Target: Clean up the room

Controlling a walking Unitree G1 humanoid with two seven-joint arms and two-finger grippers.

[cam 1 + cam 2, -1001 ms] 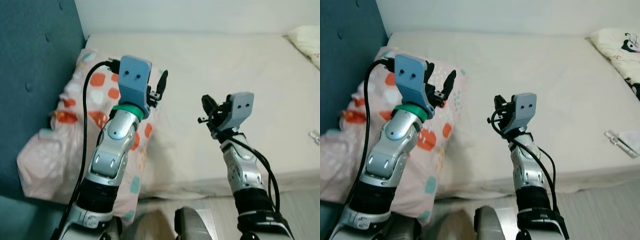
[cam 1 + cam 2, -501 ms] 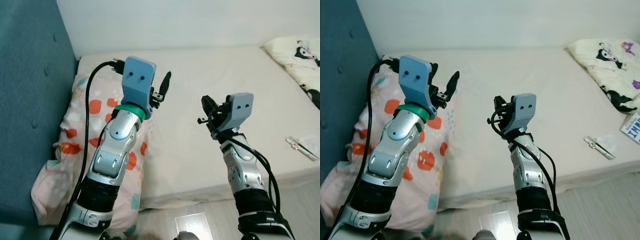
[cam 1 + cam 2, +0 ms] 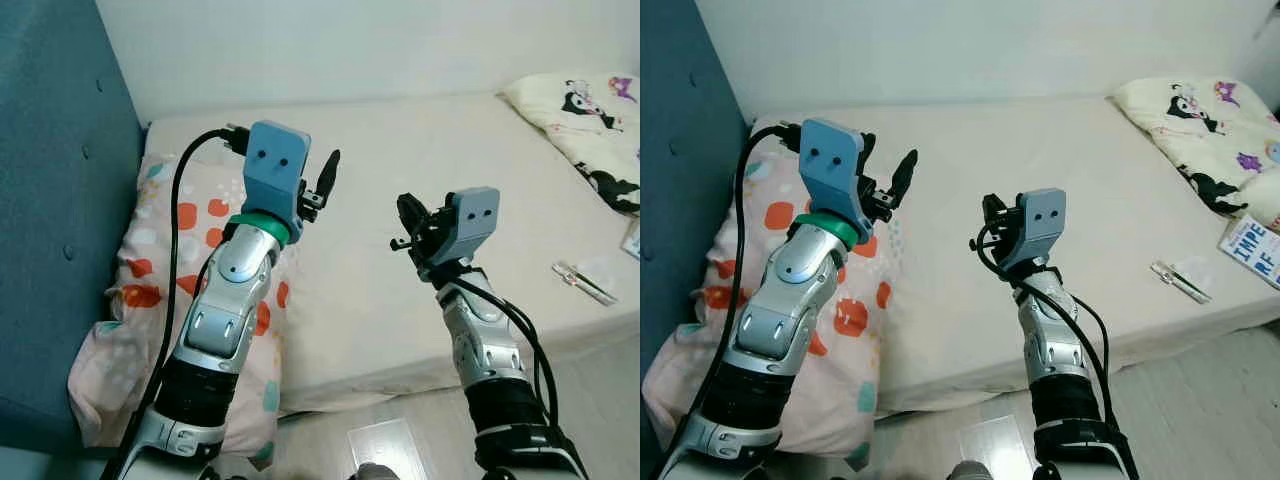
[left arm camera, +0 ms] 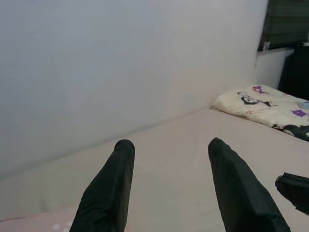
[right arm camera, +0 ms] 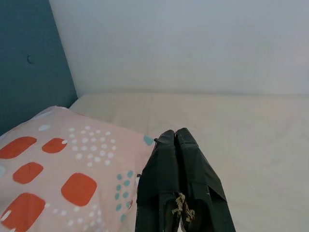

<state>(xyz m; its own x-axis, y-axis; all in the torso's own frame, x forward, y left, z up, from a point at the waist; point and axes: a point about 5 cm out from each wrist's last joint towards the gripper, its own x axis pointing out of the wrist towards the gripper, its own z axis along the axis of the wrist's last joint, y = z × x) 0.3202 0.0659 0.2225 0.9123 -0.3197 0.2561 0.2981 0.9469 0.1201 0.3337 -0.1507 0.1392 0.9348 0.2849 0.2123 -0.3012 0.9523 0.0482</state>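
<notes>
Cream bed [image 3: 970, 150], "IMPE" booklet [image 3: 1248, 250], left tool [image 4: 166, 186] spread, right tool [image 5: 179, 183] closed

Head stereo pair is looking forward and down over both raised arms onto the bed [image 3: 400, 270]; right eye is sitting slightly rightward, taking in more of the cartoon blanket [image 3: 1200, 135] and a book [image 3: 1252, 250] at the mattress edge. Left wrist camera is facing along its spread fingers [image 4: 111, 188] across the mattress toward the white wall [image 4: 96, 67], sharing that blanket. Right wrist camera is looking past its closed fingers [image 5: 181, 188], high above the bed to the right of the spotted pillow [image 5: 63, 169], toward the white wall, with the teal headboard [image 5: 29, 63] at the left edge
</notes>
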